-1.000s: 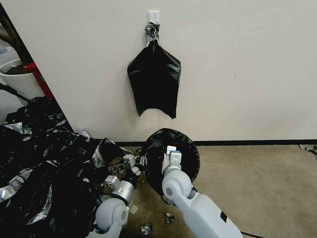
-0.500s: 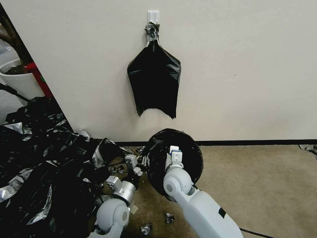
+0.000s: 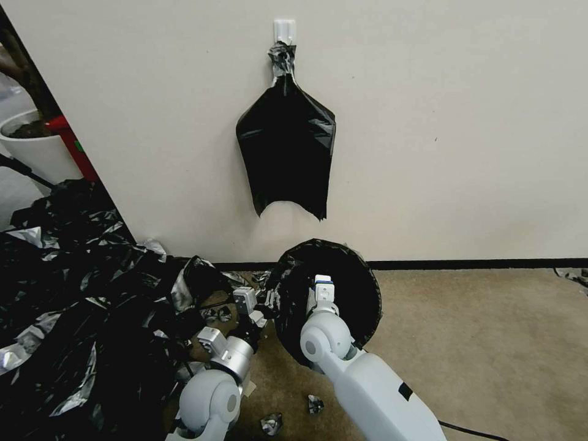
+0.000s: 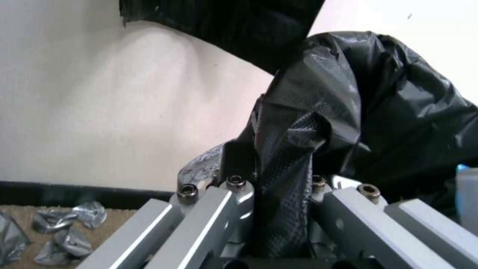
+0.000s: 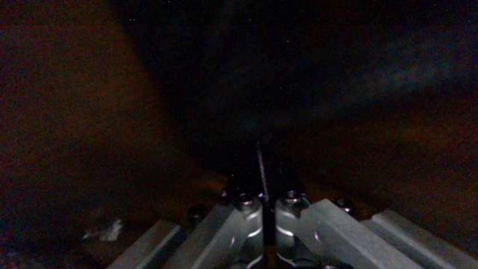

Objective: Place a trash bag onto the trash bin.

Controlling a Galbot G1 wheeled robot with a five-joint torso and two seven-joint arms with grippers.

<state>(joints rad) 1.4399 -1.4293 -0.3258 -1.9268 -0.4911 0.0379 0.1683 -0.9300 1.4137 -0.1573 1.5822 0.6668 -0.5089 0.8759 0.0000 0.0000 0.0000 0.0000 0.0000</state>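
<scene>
We see the trash bag [image 3: 331, 294], black and shiny, low in the middle of the head view, wrapped over the trash bin so the bin itself is hidden; our left gripper [image 4: 279, 194] sits at the bag's left edge with a fold of the black film pinched between its fingers. Our right gripper [image 5: 263, 194] is down inside the dark bag with its fingers closed together; another black bag [image 3: 286, 153] hangs on the wall above, and a heap of black plastic [image 3: 73, 294] fills the lower left.
</scene>
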